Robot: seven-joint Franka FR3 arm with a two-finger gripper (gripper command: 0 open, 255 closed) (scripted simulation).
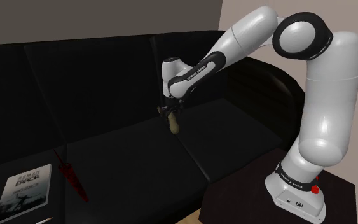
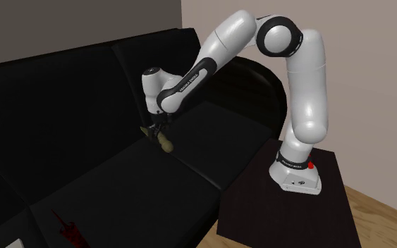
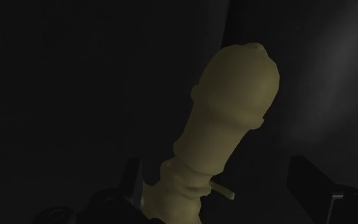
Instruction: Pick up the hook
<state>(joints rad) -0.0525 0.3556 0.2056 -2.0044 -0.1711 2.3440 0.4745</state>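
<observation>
Where a grey wall [image 1: 75, 19] meets a paler beige one [image 2: 295, 14], a long black sofa [image 1: 120, 146] takes up most of the room, its seat cushions serving as the work surface; a strip of wooden floor [image 2: 380, 211] shows at the second exterior view's far right. Beside the sofa's right end stands the dark box stand [image 2: 260, 211]; from it the white arm [image 1: 323, 114] rises, bends and reaches down and left over the seat. Near the shoulder view's lower left corner a grey book [image 1: 23, 191] lies flat on the cushion; just right of it lies a slim red object [image 1: 69, 175], well apart from the arm. The black gripper [image 1: 171, 112] points down close to the sofa's backrest, near a seam between cushions; directly under it is the hook [image 1: 173, 123], olive-tan and knobbly, at or just above the seat. In the wrist view the fingers [image 3: 131, 181] stand spread; the hook's base sits against one of them while the other is clear of it, so nothing is clasped.
</observation>
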